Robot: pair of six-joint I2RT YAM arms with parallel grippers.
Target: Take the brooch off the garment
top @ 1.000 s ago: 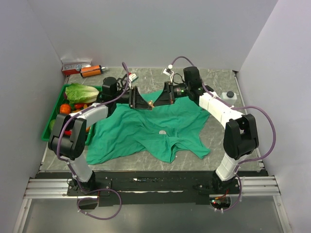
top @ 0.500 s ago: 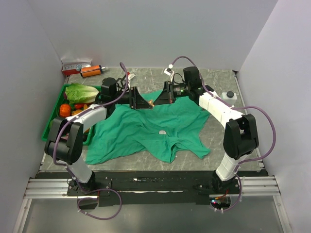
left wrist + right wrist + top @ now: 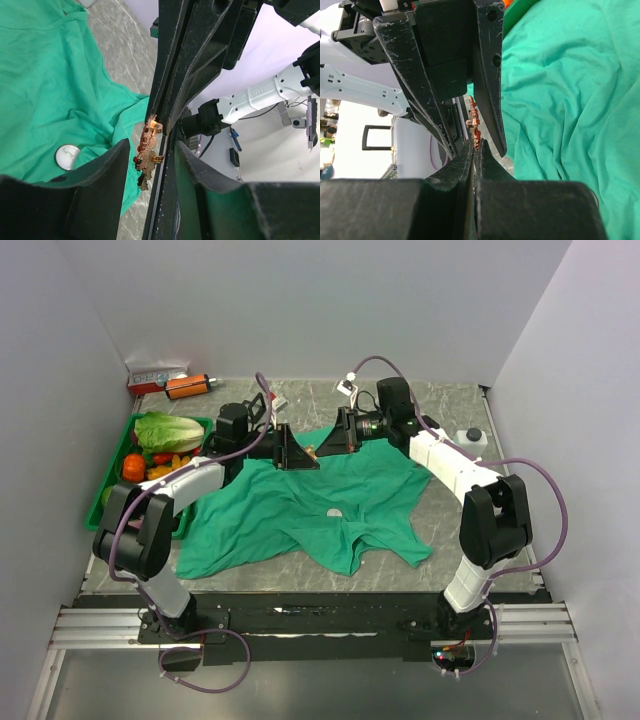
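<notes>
My right gripper [image 3: 322, 447] and left gripper [image 3: 305, 455] meet tip to tip above the large, wrinkled teal-green T-shirt [image 3: 300, 505] spread across the grey marbled table [image 3: 310, 405]. On the left wrist view, the left jaws stand partly apart, straddling the tiny orange-gold star-like brooch [image 3: 146, 161]. On the right wrist view, the right jaws are pinched closed on it.

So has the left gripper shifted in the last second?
Yes, slightly: the left gripper has edged right in the overhead view, farther from the green tray.
</notes>
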